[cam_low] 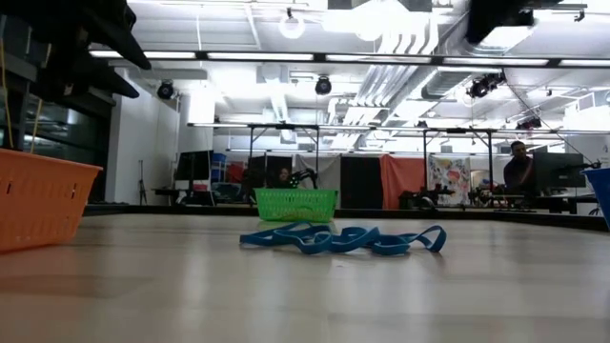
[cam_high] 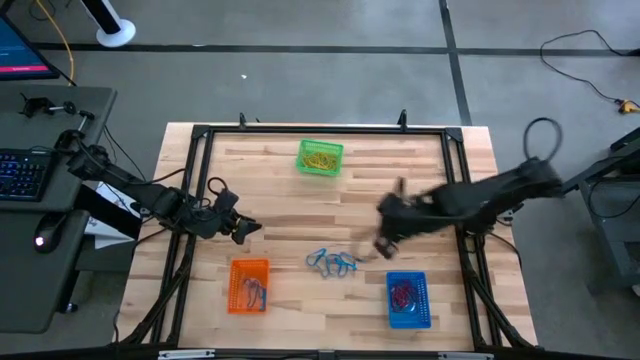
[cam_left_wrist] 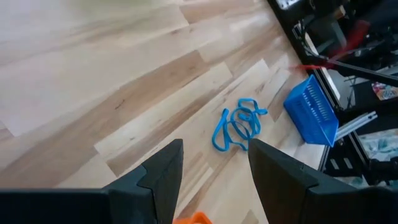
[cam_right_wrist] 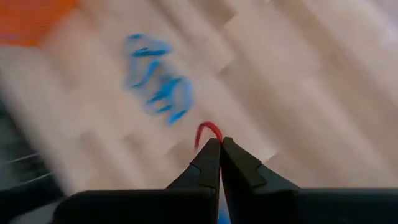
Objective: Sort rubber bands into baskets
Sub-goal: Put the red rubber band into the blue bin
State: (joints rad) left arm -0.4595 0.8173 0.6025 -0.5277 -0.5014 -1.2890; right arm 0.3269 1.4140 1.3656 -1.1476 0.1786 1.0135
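Observation:
A clump of blue rubber bands (cam_high: 332, 262) lies on the wooden table between the orange basket (cam_high: 249, 286) and the blue basket (cam_high: 407, 299); it also shows in the low view (cam_low: 343, 238) and the left wrist view (cam_left_wrist: 237, 123). The green basket (cam_high: 320, 158) at the far side holds yellow bands. The blue basket holds red bands, the orange one a few bands. My right gripper (cam_high: 384, 247) is above the table just right of the blue clump, shut on a red rubber band (cam_right_wrist: 208, 132). My left gripper (cam_high: 245, 230) is open and empty above the orange basket's far side. My right gripper pinches the red rubber band between its two fingertips (cam_right_wrist: 219, 152). A small red loop (cam_right_wrist: 210, 129) sticks out past the tips. The band is clear of the table.
A black frame (cam_high: 320, 131) runs around the table's edges. Bare wood lies between the green basket and the blue clump. The room behind shows desks, a monitor and a person at the far right in the low view (cam_low: 518, 167).

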